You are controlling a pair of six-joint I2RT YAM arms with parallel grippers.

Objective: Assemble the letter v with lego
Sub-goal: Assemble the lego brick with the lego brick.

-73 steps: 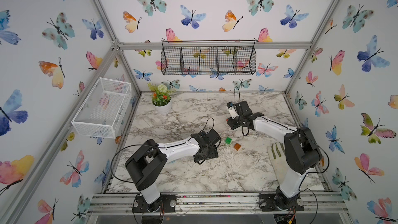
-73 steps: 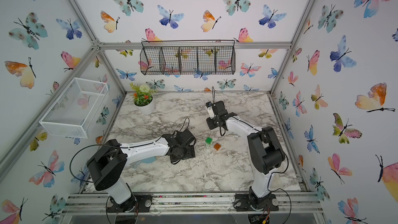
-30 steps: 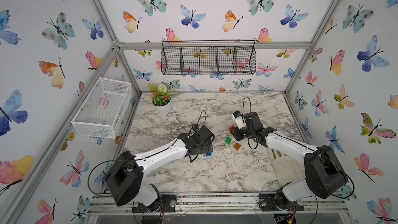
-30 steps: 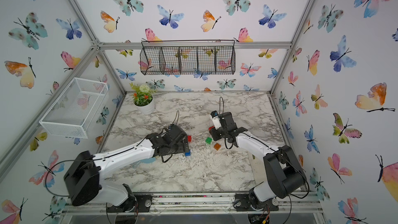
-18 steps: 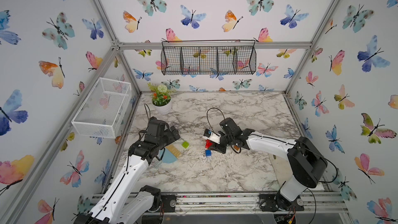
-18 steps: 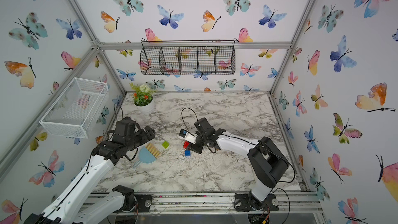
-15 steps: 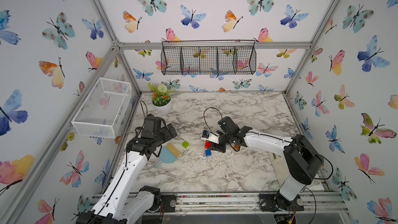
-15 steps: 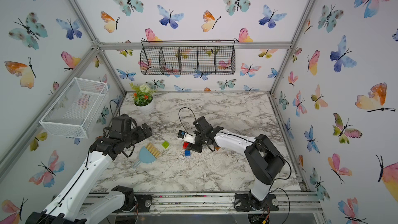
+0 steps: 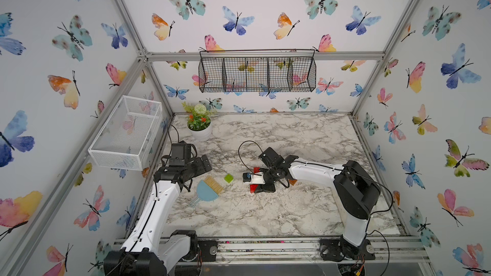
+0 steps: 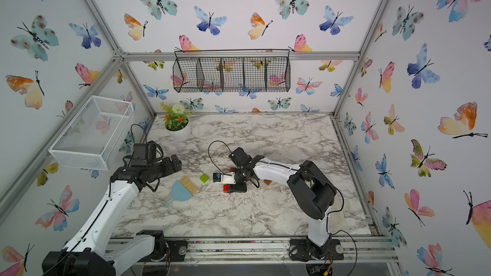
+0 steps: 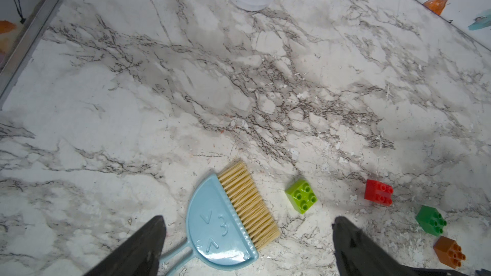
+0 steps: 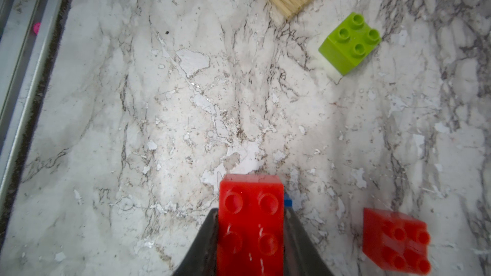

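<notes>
While my right pincer [image 12: 250,209] is clamped on the long red brick [image 12: 251,224], jaws pressed against both of its long sides, that brick sits a little left of the middle of the marble table [image 9: 292,134], studs facing my wrist camera. Just beside it a sliver of the blue brick [image 12: 288,203] peeks out; whether the two touch I cannot tell. To the left lies the lime brick [image 9: 228,178], alone, and further left the hand brush [image 9: 208,188], its bristles toward the far right. The red square brick [image 12: 396,242] rests near the held one, apart from it. From my left wrist I see the green brick [image 11: 430,220] and the orange brick [image 11: 449,252] near each other. My left pincer [image 11: 248,219] stands spread wide with nothing in it, near the table's left edge, by the brush.
</notes>
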